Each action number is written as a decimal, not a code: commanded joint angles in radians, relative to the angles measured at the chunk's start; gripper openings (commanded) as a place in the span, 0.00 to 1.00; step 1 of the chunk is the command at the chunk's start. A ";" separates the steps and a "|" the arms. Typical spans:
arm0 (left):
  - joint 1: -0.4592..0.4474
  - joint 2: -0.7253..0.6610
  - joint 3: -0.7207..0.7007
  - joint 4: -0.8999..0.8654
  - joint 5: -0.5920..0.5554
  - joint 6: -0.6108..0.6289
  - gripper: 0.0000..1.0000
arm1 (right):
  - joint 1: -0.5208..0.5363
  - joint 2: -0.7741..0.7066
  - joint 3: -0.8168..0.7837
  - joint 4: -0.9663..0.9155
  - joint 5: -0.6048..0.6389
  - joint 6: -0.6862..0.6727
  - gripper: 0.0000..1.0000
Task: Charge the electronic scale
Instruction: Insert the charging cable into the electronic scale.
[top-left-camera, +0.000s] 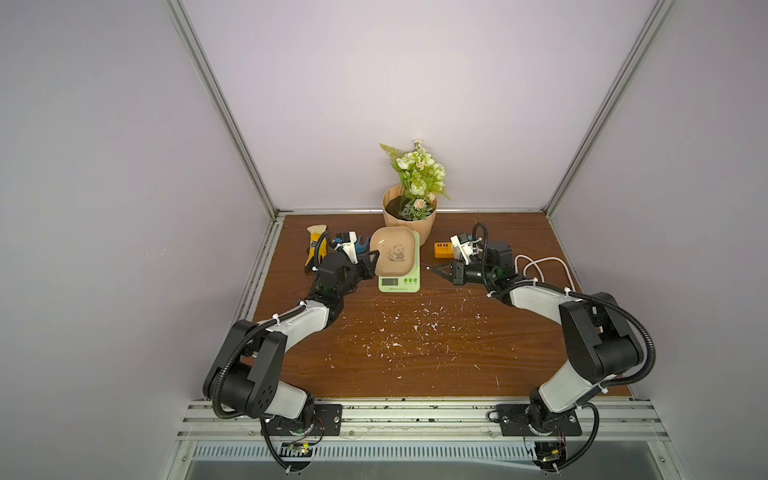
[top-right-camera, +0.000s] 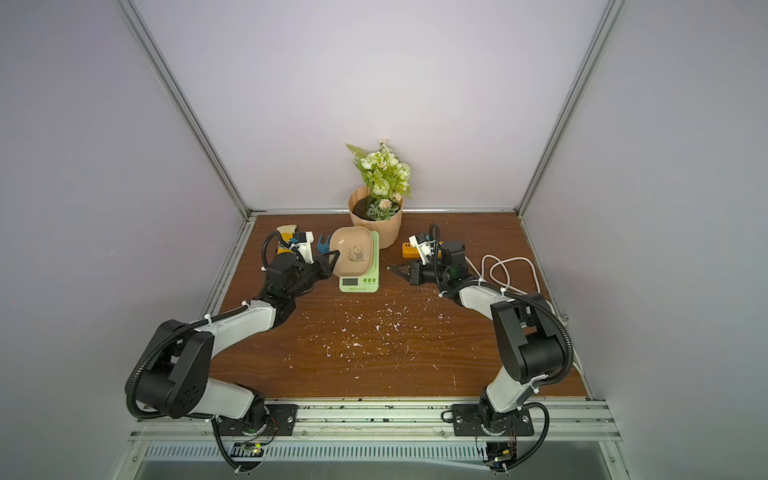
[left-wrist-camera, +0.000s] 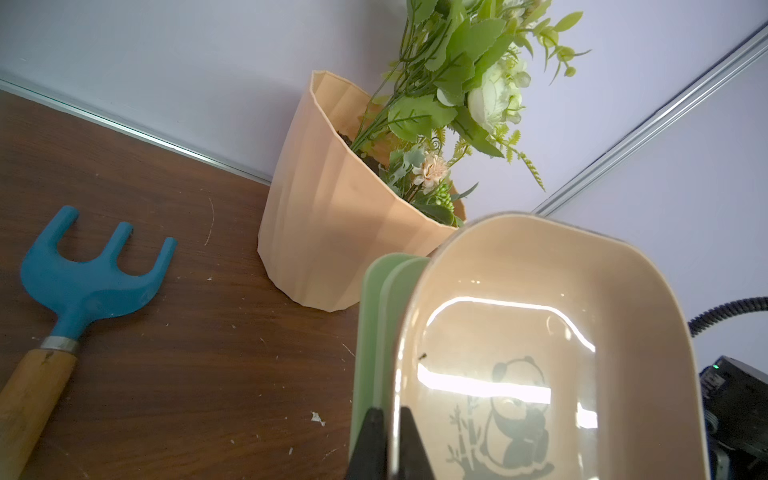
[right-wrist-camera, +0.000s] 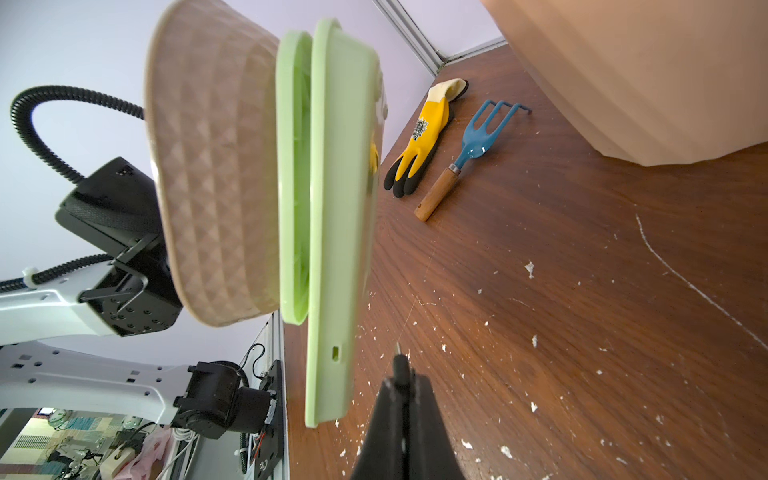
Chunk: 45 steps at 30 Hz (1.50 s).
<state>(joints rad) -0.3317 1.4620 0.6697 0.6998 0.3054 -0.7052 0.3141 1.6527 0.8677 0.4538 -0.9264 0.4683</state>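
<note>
Electronic scale (top-left-camera: 399, 283) standing on the table (top-left-camera: 415, 357), just in front of the flower pot (top-left-camera: 409, 226), as I see it in both top views. My left gripper (left-wrist-camera: 388, 415) is clamped on the rim of its tray (left-wrist-camera: 540, 291). My right gripper (right-wrist-camera: 401, 380) pinches a small plug (right-wrist-camera: 400, 362) (metal tip showing), just short of the port (right-wrist-camera: 335, 353) in the scale's side.

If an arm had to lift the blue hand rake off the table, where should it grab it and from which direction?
The wooden handle of the hand rake, probably from straight above with the jaws across it: it lies flat on the table, straight and narrow, while the blue head is wide and forked.
</note>
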 joint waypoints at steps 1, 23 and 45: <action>-0.023 0.016 0.058 0.121 -0.023 -0.018 0.00 | 0.009 -0.048 -0.016 0.057 -0.046 -0.010 0.00; -0.046 0.117 0.140 0.160 -0.013 -0.054 0.00 | 0.013 -0.070 -0.025 0.062 -0.058 -0.043 0.00; -0.045 0.145 0.155 0.170 0.037 -0.083 0.00 | 0.010 -0.097 0.014 -0.019 -0.007 -0.143 0.00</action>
<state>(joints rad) -0.3664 1.6154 0.7742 0.7616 0.3138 -0.7540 0.3195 1.6001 0.8448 0.4389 -0.9298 0.3641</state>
